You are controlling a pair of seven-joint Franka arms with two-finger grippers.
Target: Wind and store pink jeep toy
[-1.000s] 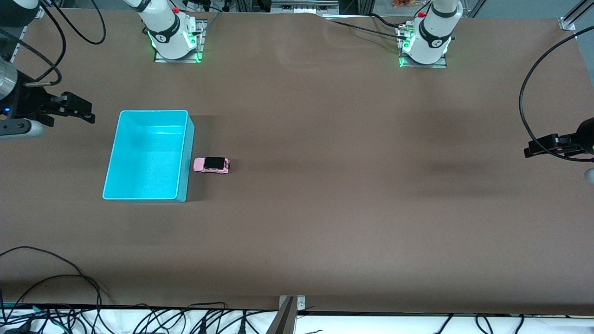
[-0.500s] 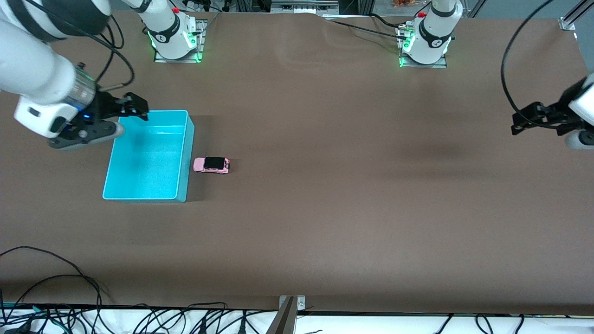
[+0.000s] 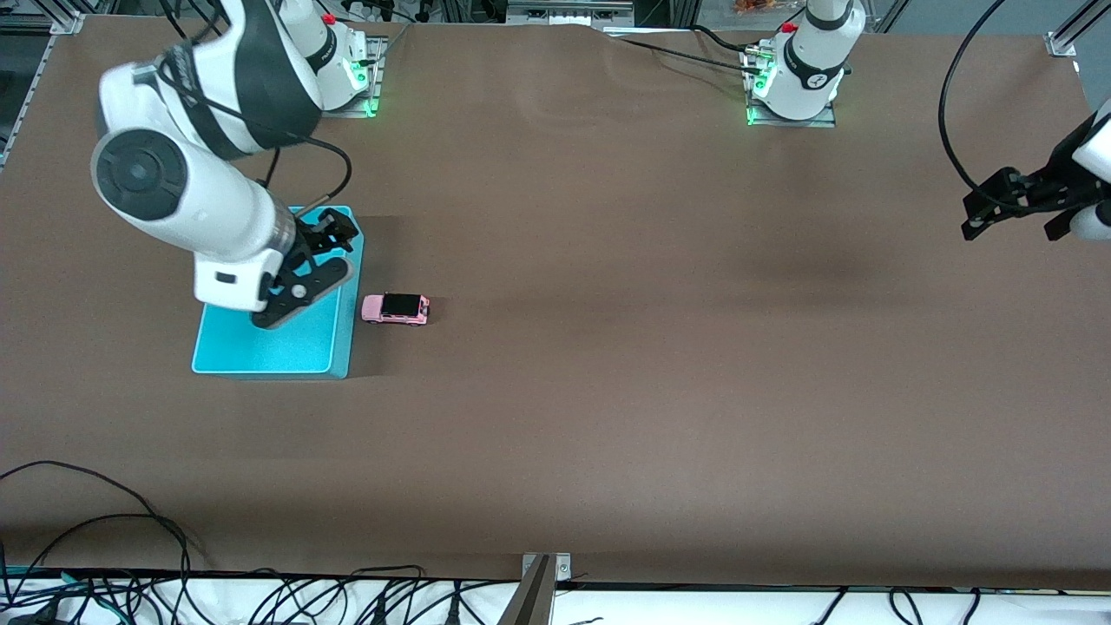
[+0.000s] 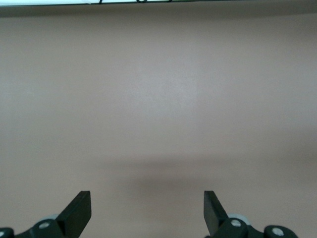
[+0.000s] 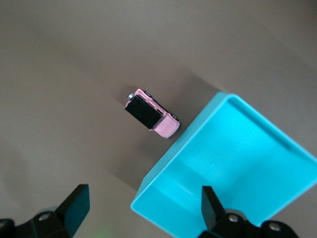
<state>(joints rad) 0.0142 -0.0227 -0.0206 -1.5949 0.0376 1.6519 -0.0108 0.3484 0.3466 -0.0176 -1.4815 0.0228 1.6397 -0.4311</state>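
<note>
Pink jeep toy (image 3: 396, 308) stood on the table (image 3: 608, 347), just beside the turquoise bin (image 3: 260, 356), toward the right arm's end; right gripper (image 3: 334, 236) hung over the bin, jaws spread, empty; left gripper (image 3: 1011, 204) hung over bare table at the left arm's end, jaws spread, empty.

The pink jeep toy (image 3: 396, 308) sits just beside the bin (image 3: 265, 354), on the table (image 3: 660, 365).

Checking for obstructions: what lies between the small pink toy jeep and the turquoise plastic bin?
Only bare brown table separates pink jeep from turquoise bin, per right wrist view.
</note>
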